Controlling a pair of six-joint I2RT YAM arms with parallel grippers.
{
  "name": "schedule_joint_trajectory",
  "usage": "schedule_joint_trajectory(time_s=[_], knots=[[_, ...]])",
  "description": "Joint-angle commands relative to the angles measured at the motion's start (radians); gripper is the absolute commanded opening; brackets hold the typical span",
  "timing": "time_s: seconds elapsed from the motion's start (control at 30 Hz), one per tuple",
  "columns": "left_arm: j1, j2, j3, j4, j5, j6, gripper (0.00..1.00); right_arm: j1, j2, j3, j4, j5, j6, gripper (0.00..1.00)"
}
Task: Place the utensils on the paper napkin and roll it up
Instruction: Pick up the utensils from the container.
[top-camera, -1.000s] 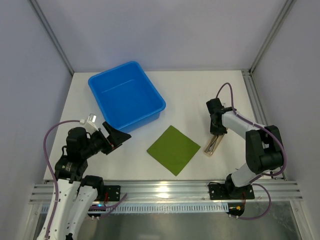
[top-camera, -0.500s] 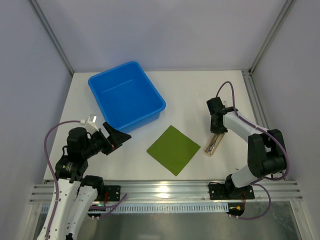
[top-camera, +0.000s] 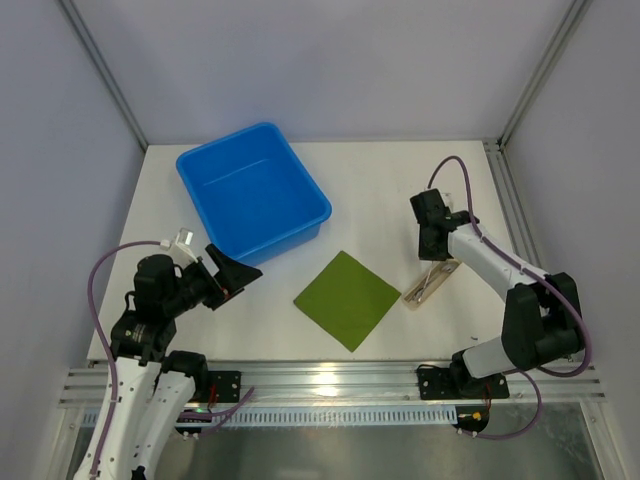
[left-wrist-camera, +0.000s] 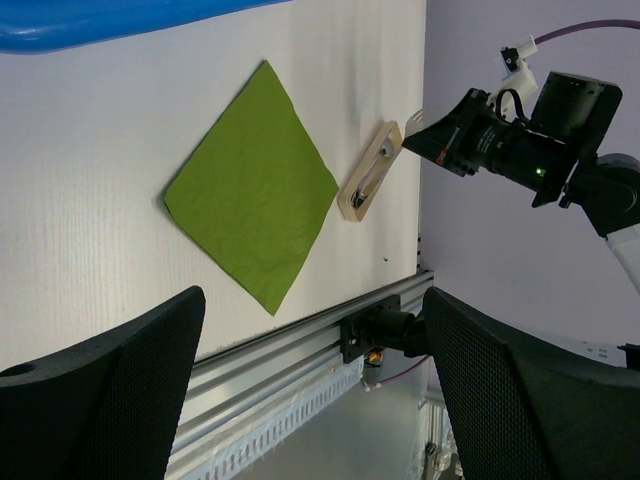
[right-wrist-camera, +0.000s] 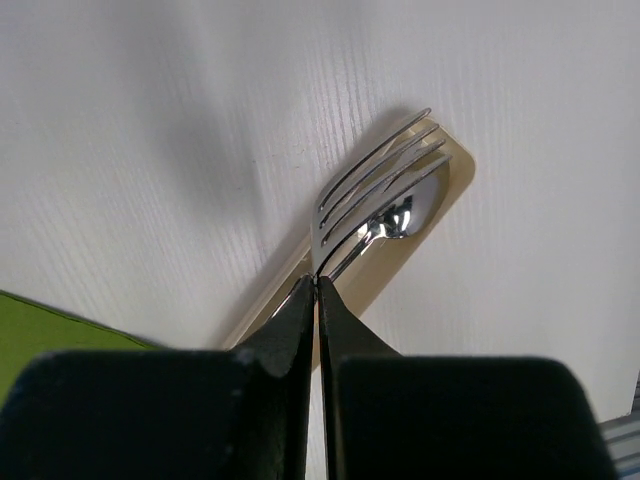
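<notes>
With right gripper (right-wrist-camera: 317, 285) pinched on fork (right-wrist-camera: 375, 185), left gripper (top-camera: 235, 272) wide open: lift clear of tray (right-wrist-camera: 385, 265), lay flat across napkin (top-camera: 347, 298)

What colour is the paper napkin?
The square paper napkin is plain olive green; the left wrist view shows it best.

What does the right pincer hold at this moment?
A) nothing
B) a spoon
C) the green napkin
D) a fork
D: in the right wrist view the right pincer is shut on the handle of the fork, whose tines point away from it, while the spoon lies below it in the beige holder.
</notes>
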Motion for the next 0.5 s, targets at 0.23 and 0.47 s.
schedule_joint_trajectory(time_s=[0.23, 0.47], knots=[[-0.003, 0.014, 0.001, 0.024, 0.000, 0.021, 0.90, 0.061, -0.090, 0.075, -0.076, 0.065, 0.003, 0.04], [-0.002, 0.010, -0.005, 0.019, -0.009, 0.020, 0.90, 0.171, -0.107, 0.136, -0.142, 0.077, 0.028, 0.04]])
